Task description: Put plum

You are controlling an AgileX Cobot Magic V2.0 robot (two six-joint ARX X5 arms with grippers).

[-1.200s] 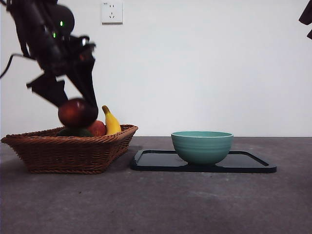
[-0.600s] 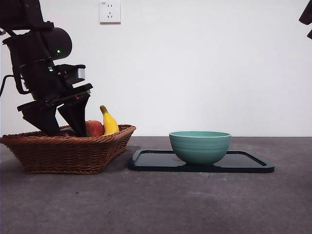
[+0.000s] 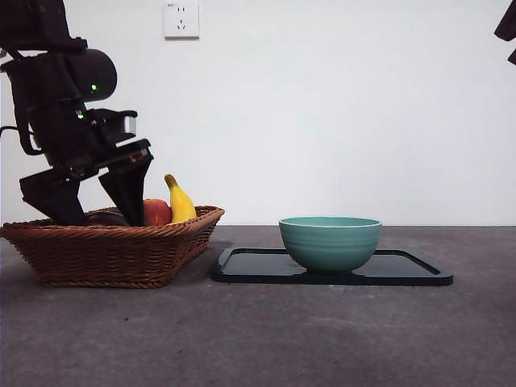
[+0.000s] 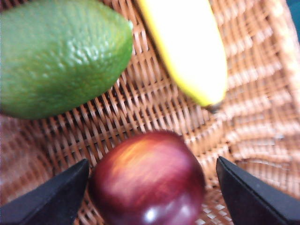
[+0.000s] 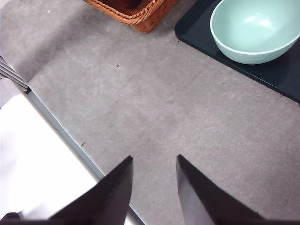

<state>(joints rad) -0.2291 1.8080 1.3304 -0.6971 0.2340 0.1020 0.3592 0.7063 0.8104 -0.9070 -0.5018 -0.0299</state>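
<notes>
The plum (image 4: 147, 180), lying on the floor of the basket (image 4: 253, 117) near a green fruit (image 4: 61, 56) and banana (image 4: 187, 47), looks smooth, firm and likely slippery, best pinched across its widest part, and the left gripper (image 4: 150, 197) straddles it wide open, neither jaw clearly touching.

Maroon plum (image 4: 147, 180), green fruit (image 4: 61, 56), yellow banana (image 4: 187, 47), brown woven basket (image 3: 113, 250), teal bowl (image 3: 330, 242).

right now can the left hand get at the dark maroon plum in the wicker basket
Probably yes. The left hand is already down inside the brown wicker basket, open, with the glossy dark maroon plum between its jaws. The bumpy green fruit and yellow banana lie clear of that gap.
</notes>
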